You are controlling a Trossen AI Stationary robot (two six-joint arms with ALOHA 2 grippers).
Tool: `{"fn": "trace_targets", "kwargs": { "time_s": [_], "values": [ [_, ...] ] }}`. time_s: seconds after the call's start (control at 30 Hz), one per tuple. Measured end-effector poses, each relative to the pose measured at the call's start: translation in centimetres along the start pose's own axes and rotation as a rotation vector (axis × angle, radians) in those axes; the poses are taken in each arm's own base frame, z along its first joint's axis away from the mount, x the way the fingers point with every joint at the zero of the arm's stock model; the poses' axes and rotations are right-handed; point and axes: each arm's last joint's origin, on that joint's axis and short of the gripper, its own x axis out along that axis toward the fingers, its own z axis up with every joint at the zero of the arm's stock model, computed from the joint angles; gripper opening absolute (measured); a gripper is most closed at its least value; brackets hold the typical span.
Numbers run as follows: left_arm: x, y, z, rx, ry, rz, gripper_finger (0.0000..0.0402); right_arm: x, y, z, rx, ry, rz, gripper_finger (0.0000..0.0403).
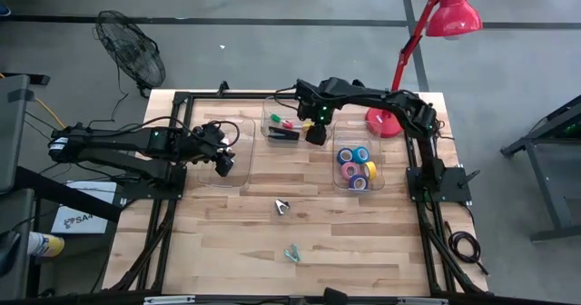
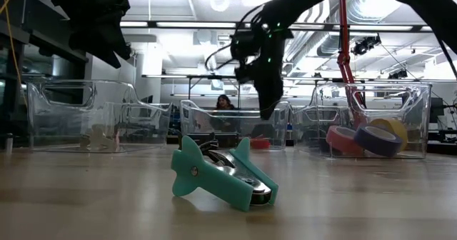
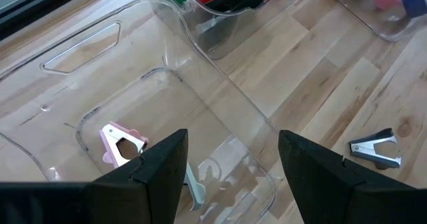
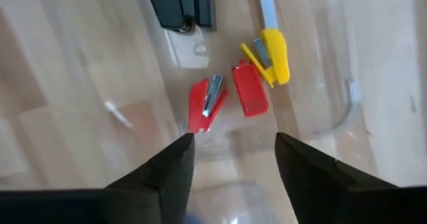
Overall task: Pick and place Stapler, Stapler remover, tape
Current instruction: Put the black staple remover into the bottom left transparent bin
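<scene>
The black stapler (image 1: 283, 134) (image 4: 180, 4) lies in the middle clear bin beside red (image 4: 207, 103) and yellow (image 4: 270, 54) staple removers. My right gripper (image 1: 315, 134) (image 4: 233, 141) hovers open above that bin, touching nothing. The tape rolls (image 1: 356, 164) (image 2: 364, 138), in several colours, lie in the right bin. My left gripper (image 1: 225, 164) (image 3: 230, 141) hangs open over the left bin; a pink staple remover (image 3: 120, 143) rests on that bin's floor. A black staple remover (image 1: 282, 206) (image 3: 375, 149) and a teal one (image 1: 291, 252) (image 2: 221, 172) lie on the bare table.
Three clear bins (image 1: 213, 180) stand in a row across the table's far half. A red desk lamp (image 1: 386, 121) has its base at the far right corner. A fan (image 1: 132, 46) stands beyond the far left corner. Bare wood surrounds the two loose staple removers.
</scene>
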Motion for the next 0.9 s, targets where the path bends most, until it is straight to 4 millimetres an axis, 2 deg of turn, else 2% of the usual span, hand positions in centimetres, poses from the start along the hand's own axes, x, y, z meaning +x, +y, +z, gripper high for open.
{"fn": "trace_targets", "kwargs": {
  "time_s": [0.37,0.63,0.77,0.9],
  "values": [
    [0.0,0.0,0.0,0.008,0.002,-0.002,0.0230,-8.2,1.8,-1.5,0.059,-0.211,0.020,0.0205],
    [0.0,0.0,0.0,0.008,0.007,-0.008,0.0230,-14.1,6.1,-3.4,-0.082,-0.384,0.014,0.0207],
    [0.0,0.0,0.0,0.008,0.009,-0.009,0.0230,-15.6,7.9,-4.2,-0.097,-0.431,0.020,0.0206],
    [0.0,0.0,-0.1,0.008,0.018,-0.021,0.0230,-15.8,9.6,-4.3,-0.078,-0.436,0.052,0.0205]
  ]
}}
